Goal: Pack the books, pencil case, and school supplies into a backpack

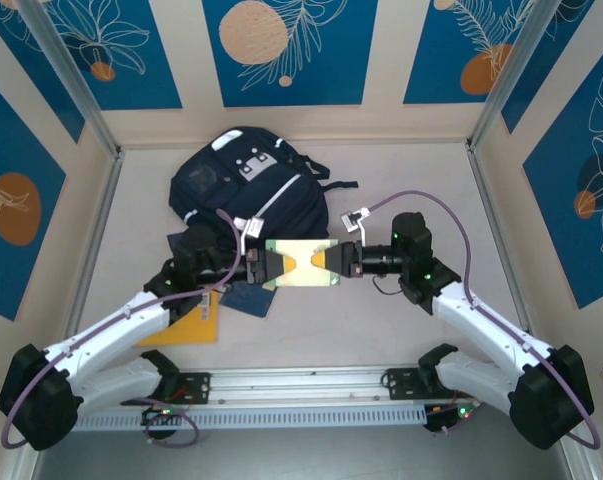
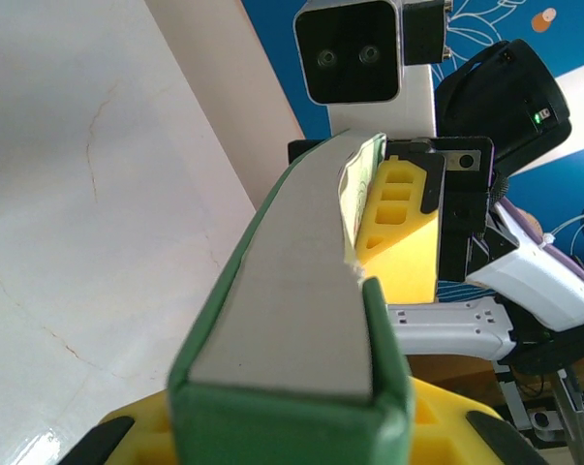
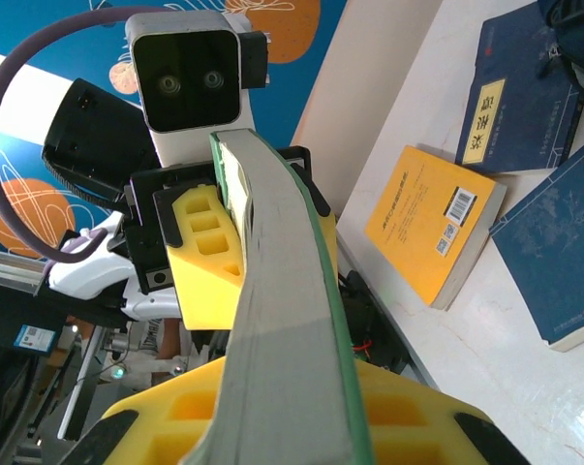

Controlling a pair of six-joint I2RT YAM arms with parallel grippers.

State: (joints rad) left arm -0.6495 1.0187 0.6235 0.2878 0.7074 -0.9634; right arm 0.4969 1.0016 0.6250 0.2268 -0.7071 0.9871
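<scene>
A pale green pad [image 1: 301, 263] hangs above the table's middle, held flat by its two ends. My left gripper [image 1: 272, 267] is shut on its left end and my right gripper [image 1: 330, 260] is shut on its right end. In the left wrist view the pad [image 2: 292, 291] runs from my left gripper [image 2: 292, 431] up to the right one's yellow fingers [image 2: 398, 232]. The right wrist view shows the pad [image 3: 282, 320] edge-on, rising from my right gripper [image 3: 292, 431]. The navy backpack [image 1: 246, 180] lies behind the pad. An orange-yellow book [image 1: 181, 325] and a navy book [image 1: 246, 298] lie under the left arm.
In the right wrist view the orange-yellow book [image 3: 432, 223] lies to the left of two navy books [image 3: 509, 97] [image 3: 553, 262] on the white table. A backpack strap [image 1: 336, 186] trails to the right. Metal frame posts [image 1: 101, 130] [image 1: 491, 130] and patterned walls close the table in.
</scene>
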